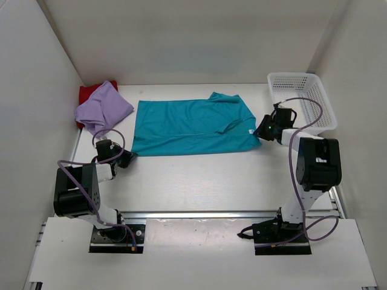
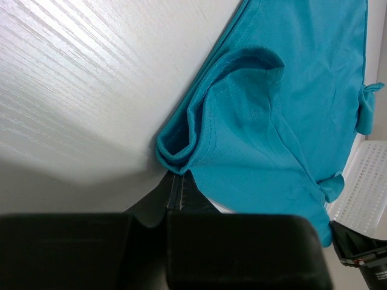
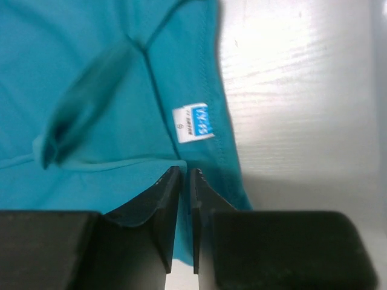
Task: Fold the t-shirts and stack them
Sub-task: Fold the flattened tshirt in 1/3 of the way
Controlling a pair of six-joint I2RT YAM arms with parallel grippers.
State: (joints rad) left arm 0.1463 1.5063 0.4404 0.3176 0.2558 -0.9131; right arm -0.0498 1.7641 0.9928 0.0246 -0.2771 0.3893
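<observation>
The teal-blue t-shirt [image 1: 193, 124] lies flat across the middle of the table, folded lengthwise. My left gripper [image 1: 126, 158] is at its near left corner. In the left wrist view the jaws [image 2: 175, 178] are shut, with the bunched teal corner [image 2: 175, 154] pinched at their tips. My right gripper [image 1: 264, 129] is at the shirt's right end. In the right wrist view its jaws [image 3: 186, 172] are slightly open over the teal fabric [image 3: 91, 60], just below the white size label [image 3: 193, 122]. The lavender t-shirt [image 1: 104, 107] lies crumpled on the dark red t-shirt [image 1: 89, 92] in the far left corner.
A white lattice basket [image 1: 293, 76] stands at the far right, close behind the right arm; it also shows in the left wrist view [image 2: 363, 187]. White walls enclose the table on the left, back and right.
</observation>
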